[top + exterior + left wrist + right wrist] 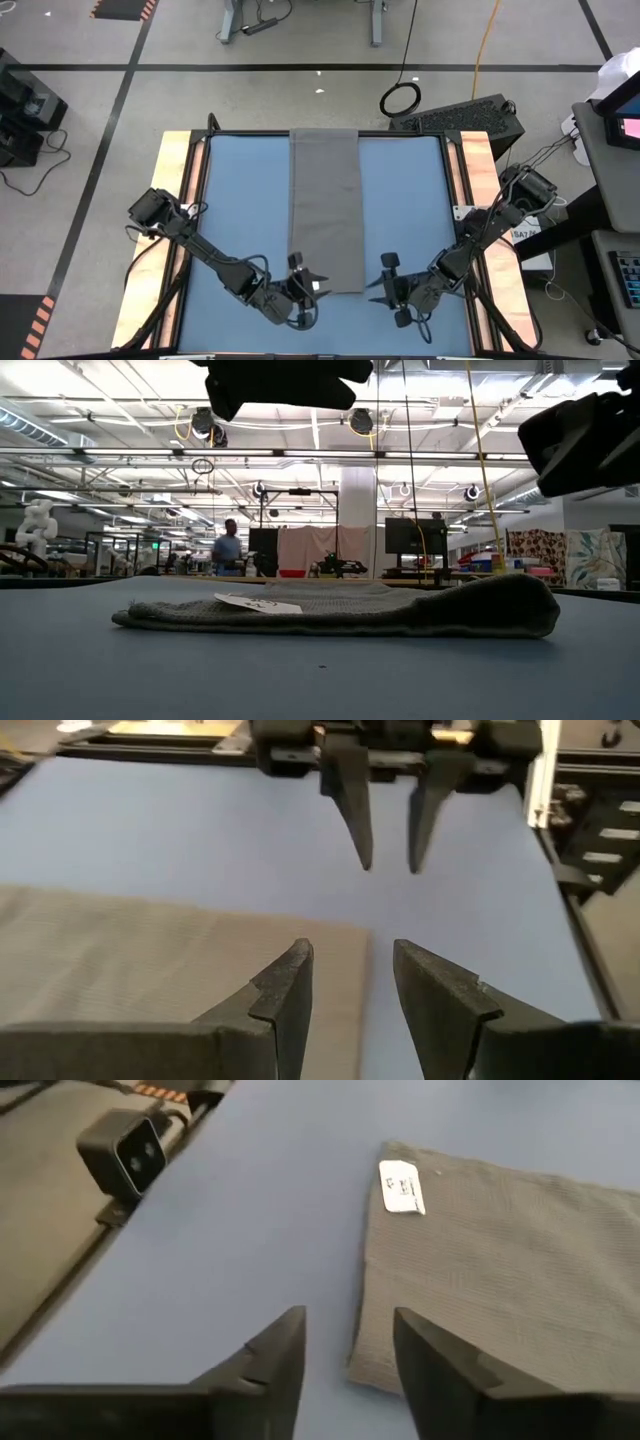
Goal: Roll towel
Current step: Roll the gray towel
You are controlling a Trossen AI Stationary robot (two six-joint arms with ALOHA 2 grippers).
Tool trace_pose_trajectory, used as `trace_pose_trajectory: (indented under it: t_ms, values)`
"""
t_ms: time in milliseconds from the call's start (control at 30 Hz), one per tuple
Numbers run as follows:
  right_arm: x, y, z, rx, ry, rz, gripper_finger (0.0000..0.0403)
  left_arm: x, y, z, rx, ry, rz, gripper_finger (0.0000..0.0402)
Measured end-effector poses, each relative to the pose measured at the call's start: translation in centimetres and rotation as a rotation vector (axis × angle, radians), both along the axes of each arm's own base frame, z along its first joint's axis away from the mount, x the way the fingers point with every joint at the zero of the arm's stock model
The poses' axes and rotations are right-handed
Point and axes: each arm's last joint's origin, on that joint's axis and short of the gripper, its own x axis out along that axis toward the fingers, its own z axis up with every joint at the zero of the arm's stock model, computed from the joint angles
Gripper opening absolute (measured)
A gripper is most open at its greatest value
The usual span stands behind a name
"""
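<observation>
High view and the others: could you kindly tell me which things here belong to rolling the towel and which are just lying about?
Belonging to the job:
- towel, a flat folded strip on the blue tabletop
- left gripper, open at its near end
- right gripper, open at the other near corner

Just lying about:
- small camera on the table edge
- cable loop on the floor

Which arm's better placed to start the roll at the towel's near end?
Roughly even. Left pincer sits at the towel's near-left corner, right pincer just off the near-right corner; both open, neither gripping. Left marginally closer.
</observation>
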Motion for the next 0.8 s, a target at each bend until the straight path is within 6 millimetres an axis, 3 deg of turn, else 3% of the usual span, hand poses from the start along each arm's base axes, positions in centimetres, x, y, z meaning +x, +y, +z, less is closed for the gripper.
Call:
trace_pose_trajectory:
  t_ms: [200, 433, 700, 800]
  values:
    - [-0.1, -0.1, -0.2, -0.048, 0.013, 0.017, 0.0186, 0.0, 0.1, 0.1, -0.005, -0.036, 0.082, 0.0148]
    - [0.2, -0.3, -0.1, -0.067, -0.001, 0.020, 0.0205, 0.1, 0.2, 0.3, -0.025, -0.060, 0.092, 0.0148]
    - [3.6, -2.7, 1.6, -0.002, -0.072, 0.010, 0.0204, 0.1, 0.4, 0.3, 0.054, -0.058, 0.116, 0.0148]
    - [4.2, -3.8, 1.3, 0.020, -0.040, 0.027, 0.0203, 0.1, 0.4, 0.3, 0.139, -0.031, 0.067, 0.0148]
